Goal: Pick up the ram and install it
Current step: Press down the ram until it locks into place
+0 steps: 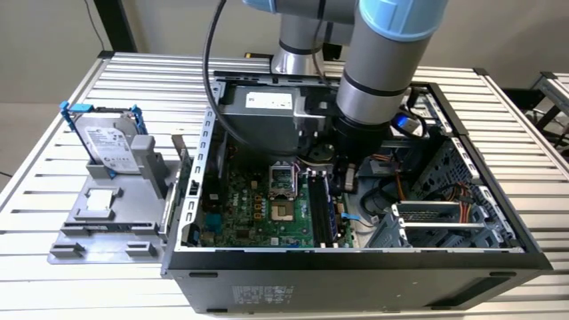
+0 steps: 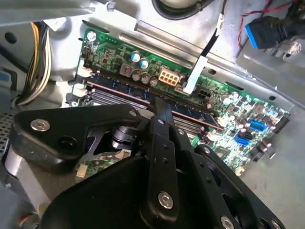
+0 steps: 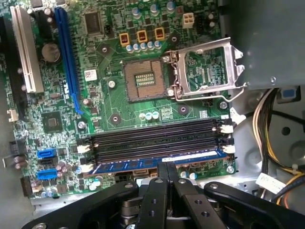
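Ram [image 3: 157, 161] lies lengthwise in the outermost memory slot [image 3: 157, 143] — directly under the gripper [image 3: 167, 168], whose fingers are pressed together on its top edge.

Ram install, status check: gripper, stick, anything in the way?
Gripper shut on ram, down inside the case. Ram lies along the outermost memory slot. Nothing blocking it.

1. The hard drive [image 1: 114, 148], upright at the exterior view's left, bears a white label; its print cannot be read.
2. The power supply [image 1: 266, 110] sticker is perhaps printed, illegible.
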Controlling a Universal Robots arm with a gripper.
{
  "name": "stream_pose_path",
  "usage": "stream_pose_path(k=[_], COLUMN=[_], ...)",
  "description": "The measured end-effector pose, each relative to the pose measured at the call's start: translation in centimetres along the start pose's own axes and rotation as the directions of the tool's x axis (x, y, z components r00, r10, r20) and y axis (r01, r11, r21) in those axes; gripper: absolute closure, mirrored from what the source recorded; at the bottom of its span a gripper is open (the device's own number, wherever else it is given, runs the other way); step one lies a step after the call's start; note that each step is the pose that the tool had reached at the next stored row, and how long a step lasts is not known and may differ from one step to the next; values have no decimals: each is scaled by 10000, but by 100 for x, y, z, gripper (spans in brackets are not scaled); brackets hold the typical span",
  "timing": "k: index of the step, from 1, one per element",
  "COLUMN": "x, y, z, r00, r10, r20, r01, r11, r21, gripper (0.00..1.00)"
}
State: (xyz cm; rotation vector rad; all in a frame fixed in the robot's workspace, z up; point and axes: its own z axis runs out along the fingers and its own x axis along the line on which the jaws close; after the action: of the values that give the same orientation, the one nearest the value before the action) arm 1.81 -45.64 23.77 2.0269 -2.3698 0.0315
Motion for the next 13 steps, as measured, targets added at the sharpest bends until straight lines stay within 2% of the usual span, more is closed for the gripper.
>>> stream_pose_path(k=[5,13], x=[2,4], y=[12,28], z=[4,19], r00=[9996,9988], r10=[-290,-483], r20=[12,18], r01=[290,483], r11=[9995,9987], r21=[90,142], gripper=[100,100])
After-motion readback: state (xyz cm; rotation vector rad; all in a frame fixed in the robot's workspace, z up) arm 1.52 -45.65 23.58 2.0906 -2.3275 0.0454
